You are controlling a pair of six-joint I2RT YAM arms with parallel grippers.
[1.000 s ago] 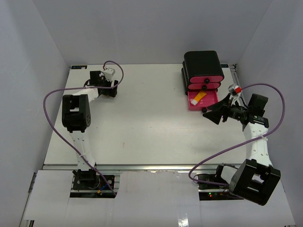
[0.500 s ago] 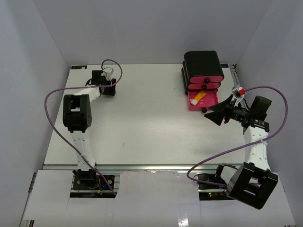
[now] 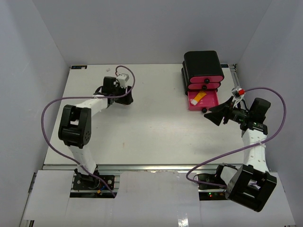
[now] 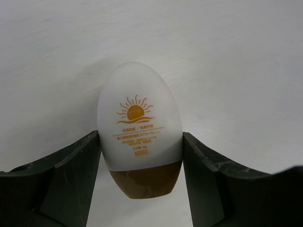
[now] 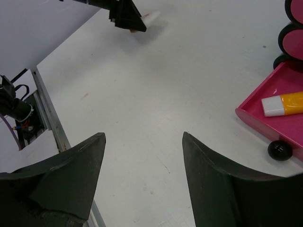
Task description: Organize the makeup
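Note:
My left gripper point(image 4: 140, 135) is shut on the beige-white oval piece point(image 4: 139, 123), which has a gold sun print and a brown cap end, and holds it over the white table. In the top view the left gripper point(image 3: 126, 98) is at the far middle-left of the table. My right gripper point(image 5: 143, 135) is open and empty, and in the top view it point(image 3: 215, 115) hovers just in front of the open pink drawer point(image 3: 211, 98). The orange tube with white cap point(image 5: 284, 105) lies in that drawer. The other makeup items are out of view.
The black box with pink drawers point(image 3: 203, 71) stands at the far right, its bottom drawer pulled out with a black knob point(image 5: 280, 150) at the front. Purple cables loop beside both arms. Grey walls close off the table's sides and back.
My left gripper has moved right from the far left corner toward the table's middle, with the oval piece in it. My right gripper has shifted slightly and stays open.

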